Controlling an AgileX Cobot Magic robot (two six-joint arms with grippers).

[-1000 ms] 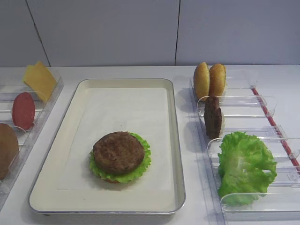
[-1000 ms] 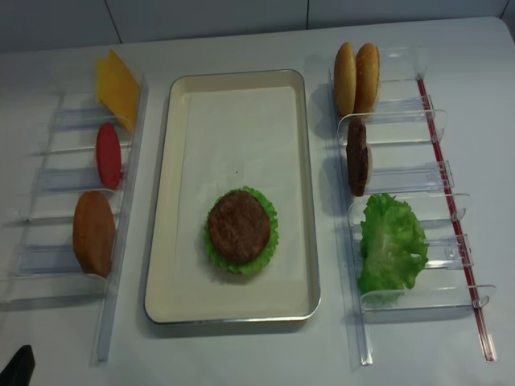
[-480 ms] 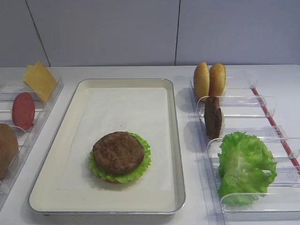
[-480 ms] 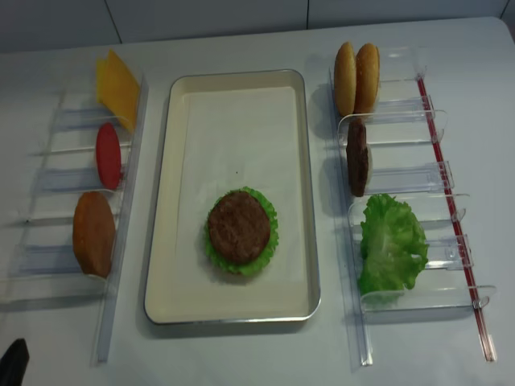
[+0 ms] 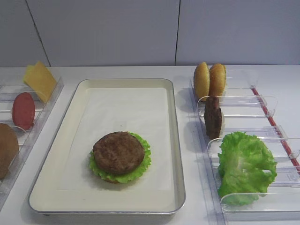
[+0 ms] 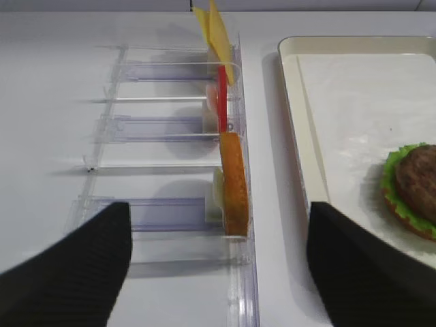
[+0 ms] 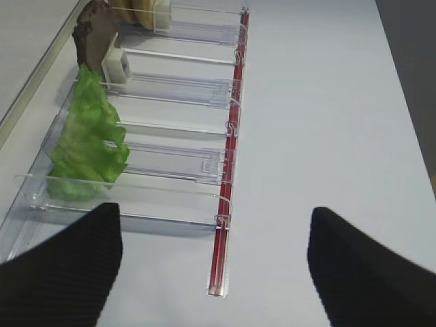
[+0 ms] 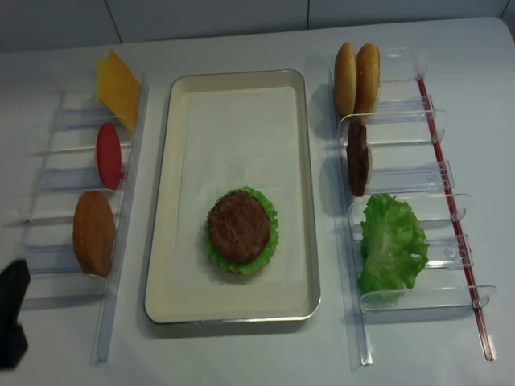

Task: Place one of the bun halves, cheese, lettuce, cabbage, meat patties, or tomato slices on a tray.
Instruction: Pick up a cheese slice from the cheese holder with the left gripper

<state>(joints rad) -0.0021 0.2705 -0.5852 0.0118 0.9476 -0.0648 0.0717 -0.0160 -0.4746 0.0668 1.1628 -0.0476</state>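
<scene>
Left gripper (image 8: 12, 310) farther into view at the lower-left corner.

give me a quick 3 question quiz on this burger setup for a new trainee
1. True or false: the patty on the tray lies on lettuce.
2. Which rack holds the cheese? A) left B) right
3. Fill in: in the right rack, the item between the buns and the loose lettuce is a spare ____.

Key: 1 true; 2 A; 3 patty
</scene>
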